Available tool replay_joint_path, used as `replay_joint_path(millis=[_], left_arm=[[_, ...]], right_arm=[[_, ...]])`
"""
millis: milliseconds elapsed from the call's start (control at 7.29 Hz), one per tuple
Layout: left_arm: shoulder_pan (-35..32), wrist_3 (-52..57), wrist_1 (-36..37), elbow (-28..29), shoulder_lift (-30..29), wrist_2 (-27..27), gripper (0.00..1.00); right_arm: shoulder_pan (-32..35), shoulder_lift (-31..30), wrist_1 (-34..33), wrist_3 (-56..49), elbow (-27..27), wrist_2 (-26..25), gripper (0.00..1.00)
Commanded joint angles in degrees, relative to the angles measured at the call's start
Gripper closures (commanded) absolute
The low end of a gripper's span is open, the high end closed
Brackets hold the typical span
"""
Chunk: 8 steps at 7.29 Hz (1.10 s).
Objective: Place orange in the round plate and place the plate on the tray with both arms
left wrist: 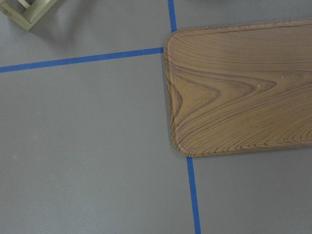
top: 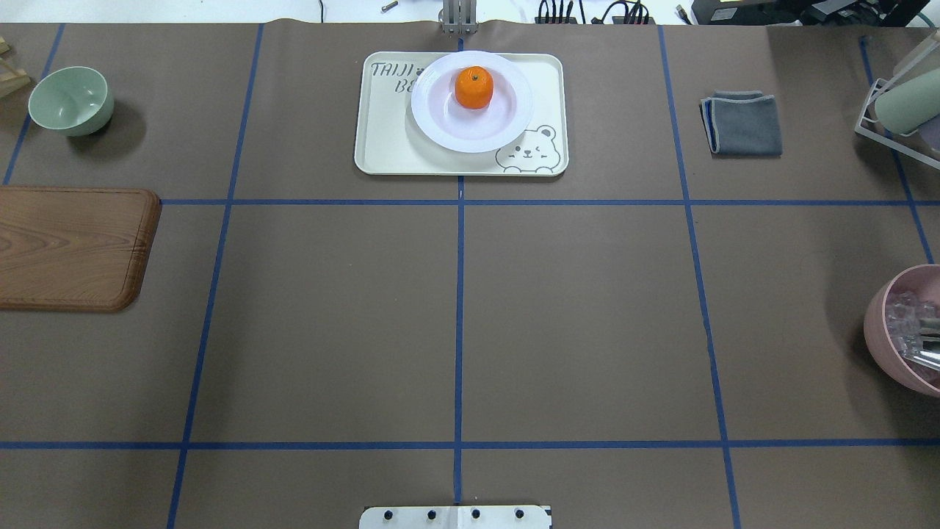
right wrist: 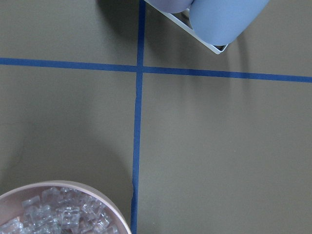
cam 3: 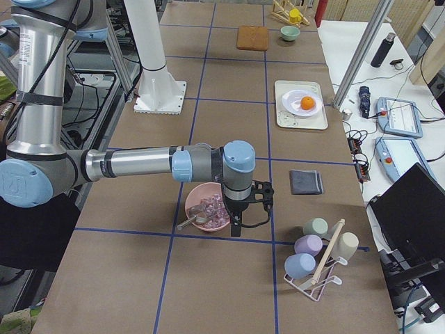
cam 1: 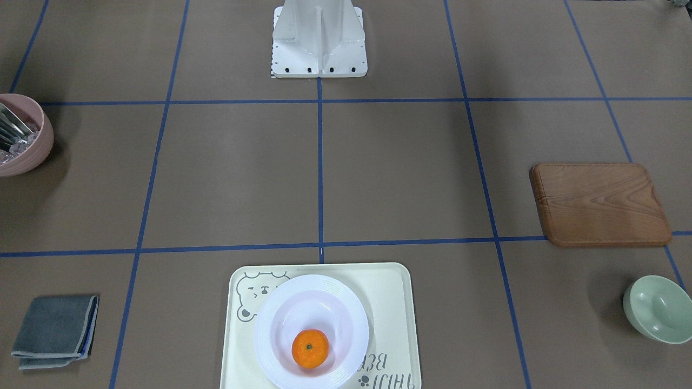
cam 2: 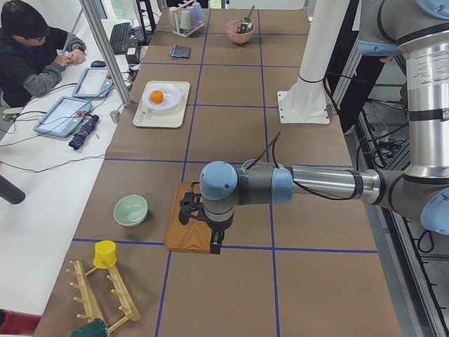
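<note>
The orange (cam 1: 310,349) (top: 474,87) lies in the sunken centre of the round plate (cam 1: 270,319) (top: 507,125). The plate rests on the cream tray (cam 1: 389,302) (top: 382,132) at the table's far middle edge. Neither arm is near them. My left gripper (cam 2: 210,242) hangs over the wooden board at my left end of the table. My right gripper (cam 3: 243,223) hangs beside the pink bowl at the other end. Both show only in the side views, and both are open. The wrist views show no fingers.
A wooden board (cam 1: 600,204) and a pale-green bowl (cam 1: 657,308) lie on my left side. A pink bowl (cam 1: 21,135) holding clear pieces, a folded grey cloth (cam 1: 54,330) and a cup rack (cam 3: 320,257) are on my right. A person (cam 2: 28,49) sits at a side desk.
</note>
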Motion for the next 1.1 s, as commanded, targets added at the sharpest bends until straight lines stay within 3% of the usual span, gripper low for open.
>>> replay_joint_path(millis=[0,960], left_arm=[[0.0,0.0,0.0,0.1,0.0,0.0,0.0],[0.0,0.0,0.0,0.3,0.1,0.0,0.0]], right_arm=[[0.0,0.0,0.0,0.0,0.0,0.1,0.0],[0.0,-0.1,0.0,0.0,0.0,1.1,0.0]])
